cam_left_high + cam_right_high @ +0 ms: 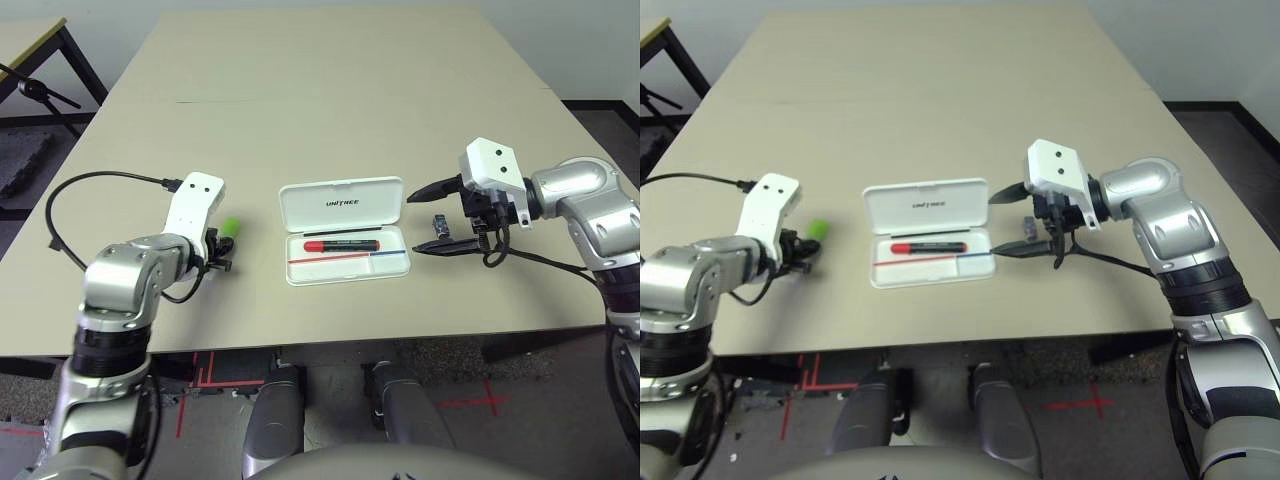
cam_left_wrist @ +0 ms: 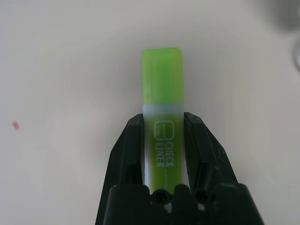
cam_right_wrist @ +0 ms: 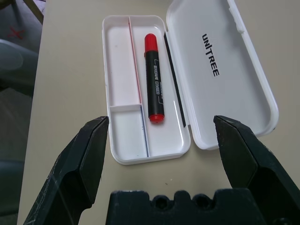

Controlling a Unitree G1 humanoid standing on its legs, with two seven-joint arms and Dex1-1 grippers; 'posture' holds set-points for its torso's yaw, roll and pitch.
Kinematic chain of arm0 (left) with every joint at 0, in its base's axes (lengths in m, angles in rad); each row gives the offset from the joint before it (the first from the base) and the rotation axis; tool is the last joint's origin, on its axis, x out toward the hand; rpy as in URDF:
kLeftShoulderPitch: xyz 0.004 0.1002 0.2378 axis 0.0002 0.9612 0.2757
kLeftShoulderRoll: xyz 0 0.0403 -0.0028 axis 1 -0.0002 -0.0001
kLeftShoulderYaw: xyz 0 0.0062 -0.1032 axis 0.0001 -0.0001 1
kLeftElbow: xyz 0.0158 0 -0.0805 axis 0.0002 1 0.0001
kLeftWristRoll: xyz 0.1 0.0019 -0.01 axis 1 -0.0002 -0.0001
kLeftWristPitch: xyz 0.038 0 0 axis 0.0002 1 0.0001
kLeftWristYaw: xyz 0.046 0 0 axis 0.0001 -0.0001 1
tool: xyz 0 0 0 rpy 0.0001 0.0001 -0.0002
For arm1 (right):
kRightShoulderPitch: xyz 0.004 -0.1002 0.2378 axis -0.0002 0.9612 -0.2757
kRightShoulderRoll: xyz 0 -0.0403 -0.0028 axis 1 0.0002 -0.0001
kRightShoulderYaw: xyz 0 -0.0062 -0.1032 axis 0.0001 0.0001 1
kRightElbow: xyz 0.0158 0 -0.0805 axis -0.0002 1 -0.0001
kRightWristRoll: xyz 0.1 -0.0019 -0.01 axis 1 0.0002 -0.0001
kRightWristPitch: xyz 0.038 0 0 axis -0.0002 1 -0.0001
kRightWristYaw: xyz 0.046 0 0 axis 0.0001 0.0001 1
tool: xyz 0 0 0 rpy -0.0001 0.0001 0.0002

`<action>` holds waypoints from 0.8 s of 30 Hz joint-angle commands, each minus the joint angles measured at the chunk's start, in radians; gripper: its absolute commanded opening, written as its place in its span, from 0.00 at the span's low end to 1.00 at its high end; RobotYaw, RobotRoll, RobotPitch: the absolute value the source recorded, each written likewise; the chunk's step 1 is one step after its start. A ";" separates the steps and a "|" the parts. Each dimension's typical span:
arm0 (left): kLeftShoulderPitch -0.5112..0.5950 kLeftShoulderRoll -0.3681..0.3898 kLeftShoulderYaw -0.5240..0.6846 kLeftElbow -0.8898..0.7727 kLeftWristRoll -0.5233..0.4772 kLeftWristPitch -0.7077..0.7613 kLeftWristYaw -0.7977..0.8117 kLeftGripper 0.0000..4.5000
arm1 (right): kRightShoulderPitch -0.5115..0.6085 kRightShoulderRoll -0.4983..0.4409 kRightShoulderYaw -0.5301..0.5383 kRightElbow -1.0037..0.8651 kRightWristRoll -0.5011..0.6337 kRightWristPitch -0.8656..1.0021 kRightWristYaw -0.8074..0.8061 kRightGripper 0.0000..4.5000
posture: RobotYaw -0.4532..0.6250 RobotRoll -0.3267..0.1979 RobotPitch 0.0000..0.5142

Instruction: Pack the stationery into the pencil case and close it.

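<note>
Toward the surface's [image 1: 300, 336] near edge, the open pencil case [image 1: 345, 268] lies right of the left tool [image 2: 163, 154], the nearer one, which grips the lime-green highlighter [image 2: 163, 93] lengthwise between its fingers. Swinging right, the highlighter probably needs its long axis matched to a compartment.

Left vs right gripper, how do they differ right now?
Left gripper is closed on the green highlighter; right gripper is wide open, holding nothing.
Left is off the case's left side; right is off its right side.
Both: two black fingers, over the table.
</note>
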 commanded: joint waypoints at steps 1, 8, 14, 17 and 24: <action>0.064 0.089 -0.038 -0.069 -0.024 -0.218 -0.162 0.24 | -0.005 0.003 0.014 0.011 -0.009 -0.015 0.005 1.00 | 0.57 0.62 0.27; 0.143 0.209 -0.108 -0.159 0.015 -0.576 -0.374 0.24 | -0.013 0.009 0.016 0.028 -0.019 -0.027 0.004 1.00 | 0.57 0.62 0.26; 0.049 0.162 -0.222 -0.172 0.059 -0.632 -0.396 0.24 | -0.012 0.008 0.016 0.029 -0.027 -0.030 0.005 1.00 | 0.56 0.62 0.25; -0.020 0.132 -0.297 -0.166 0.092 -0.638 -0.410 0.24 | -0.013 0.008 0.017 0.032 -0.029 -0.032 0.006 1.00 | 0.56 0.62 0.25; -0.125 0.052 -0.451 -0.100 0.179 -0.672 -0.442 0.24 | -0.012 0.002 0.015 0.031 -0.037 -0.034 0.006 1.00 | 0.54 0.62 0.25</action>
